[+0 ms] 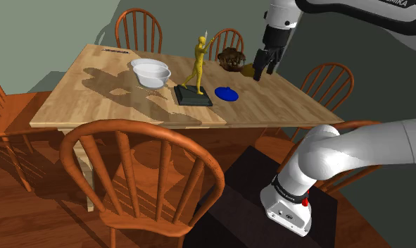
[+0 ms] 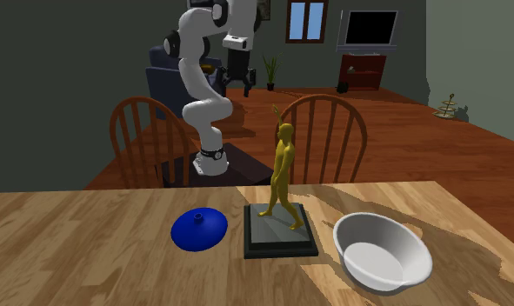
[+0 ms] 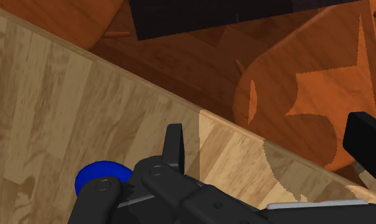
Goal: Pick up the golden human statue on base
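The golden human statue (image 1: 199,62) stands upright on its dark square base (image 1: 193,96) near the middle of the wooden table (image 1: 93,98). From across the table, the statue (image 2: 283,167) and base (image 2: 279,231) appear between a blue lid and a white bowl. My gripper (image 1: 264,72) hangs open above the table's edge, off to the shoulder view's right of the statue and well apart from it. In the second exterior view the gripper (image 2: 234,86) hovers behind the statue, holding nothing. In the wrist view the gripper (image 3: 269,135) has its fingers (image 3: 174,145) spread wide over the table edge.
A blue lid (image 1: 227,93) lies just beside the base, also seen as the blue lid (image 3: 102,178) near one finger. A white bowl (image 1: 151,72) sits on the base's other side. A brown basket-like object (image 1: 231,58) rests on the table, left of the gripper in the shoulder view. Wooden chairs (image 1: 139,176) ring the table.
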### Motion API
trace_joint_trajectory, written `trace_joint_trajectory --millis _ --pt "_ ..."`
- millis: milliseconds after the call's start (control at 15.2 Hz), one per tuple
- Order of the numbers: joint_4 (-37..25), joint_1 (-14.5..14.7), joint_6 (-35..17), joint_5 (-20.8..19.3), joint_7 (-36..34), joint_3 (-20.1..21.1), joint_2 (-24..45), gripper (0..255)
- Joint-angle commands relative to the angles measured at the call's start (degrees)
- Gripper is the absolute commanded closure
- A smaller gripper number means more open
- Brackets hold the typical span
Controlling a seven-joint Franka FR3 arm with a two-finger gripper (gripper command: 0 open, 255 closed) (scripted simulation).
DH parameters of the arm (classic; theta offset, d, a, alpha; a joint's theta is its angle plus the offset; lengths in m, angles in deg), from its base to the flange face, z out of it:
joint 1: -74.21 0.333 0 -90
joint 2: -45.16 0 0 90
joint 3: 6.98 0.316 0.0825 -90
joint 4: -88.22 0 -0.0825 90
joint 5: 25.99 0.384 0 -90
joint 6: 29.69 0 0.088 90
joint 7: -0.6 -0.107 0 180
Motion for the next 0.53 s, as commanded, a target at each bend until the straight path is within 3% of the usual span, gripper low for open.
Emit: trace_joint_trajectory --millis 0,462 --pt "0.0 0.0 0.0 0.0 0.0 0.0 0.0 0" --pt "-5.63 -1.91 -10.39 -0.87 -4.58 0.48 12.14 0"
